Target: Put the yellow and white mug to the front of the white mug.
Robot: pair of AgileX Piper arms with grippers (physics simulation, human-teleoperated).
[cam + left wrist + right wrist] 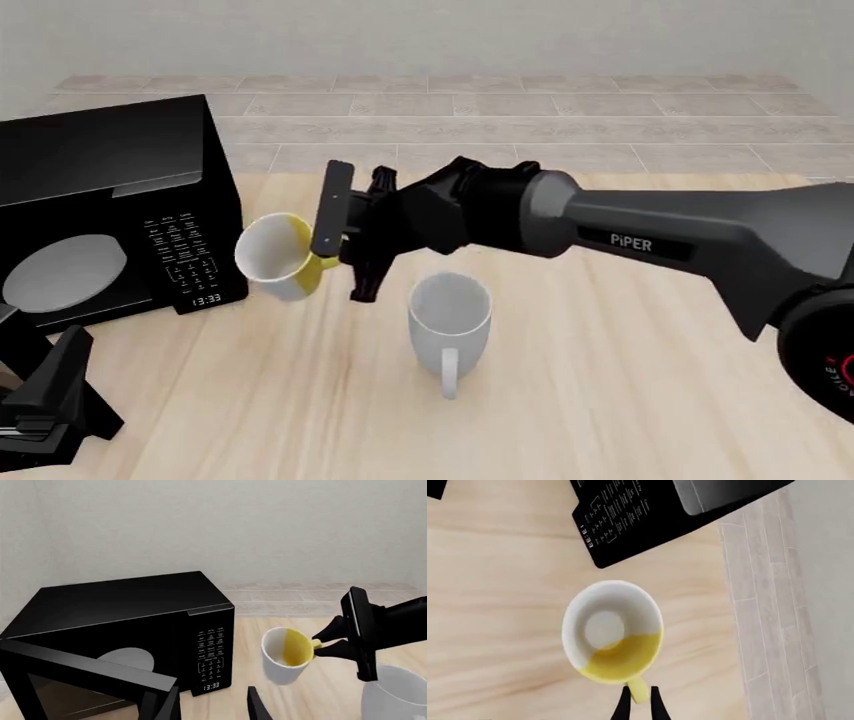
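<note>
Table [641, 400]: wrist view shows mug [612, 630] interior.

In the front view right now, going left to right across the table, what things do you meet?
Left gripper → microwave → yellow and white mug → right gripper, shut on that mug's handle → white mug.

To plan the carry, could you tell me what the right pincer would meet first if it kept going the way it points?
Probably the microwave: the right pincer, gripping the yellow and white mug by its handle, points toward its control panel, though depth is uncertain.
</note>
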